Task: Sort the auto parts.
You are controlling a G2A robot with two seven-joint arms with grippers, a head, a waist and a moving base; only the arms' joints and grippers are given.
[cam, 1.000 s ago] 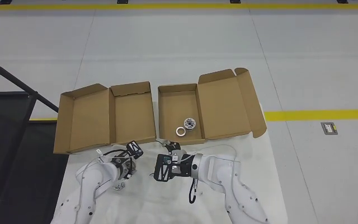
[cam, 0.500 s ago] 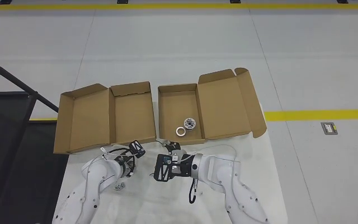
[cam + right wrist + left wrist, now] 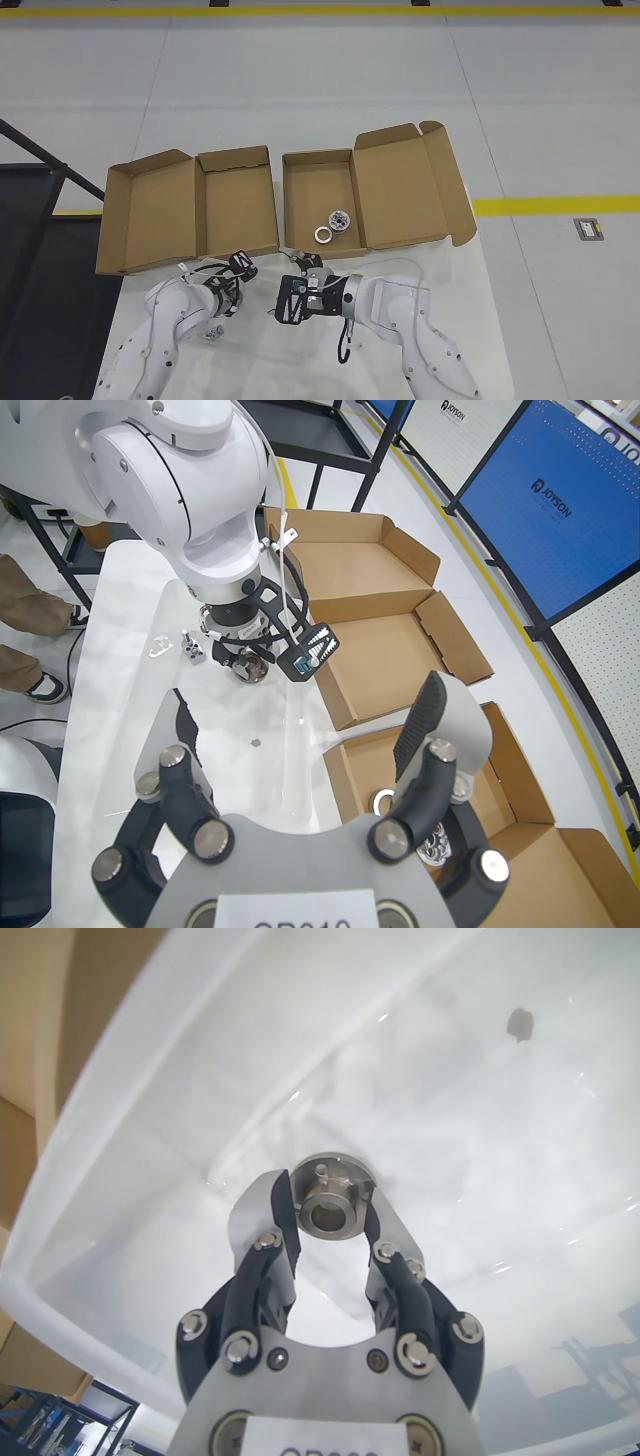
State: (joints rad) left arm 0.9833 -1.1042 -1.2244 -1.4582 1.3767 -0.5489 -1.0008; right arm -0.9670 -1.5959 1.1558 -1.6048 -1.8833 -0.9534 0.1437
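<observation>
My left end effector [image 3: 325, 1195] is closing around a metal collar [image 3: 327, 1217]. The collar's wide base seems to rest on the floor of the white tray [image 3: 65, 1128]. My right end effector [image 3: 307, 700] hangs spread above the tray's edge, beside the cardboard box [image 3: 305, 195] that holds a ring [image 3: 322, 235] and a bearing [image 3: 340, 221].

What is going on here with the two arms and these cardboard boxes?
The robot is sorting metal parts out of a white tray. The left gripper is closing on a flanged metal bushing low in the tray. The right gripper hangs open, holding nothing. The right box already holds a ring and a bearing-like part; the left box shows bare cardboard. A small block and a flat bracket lie in the tray.
</observation>
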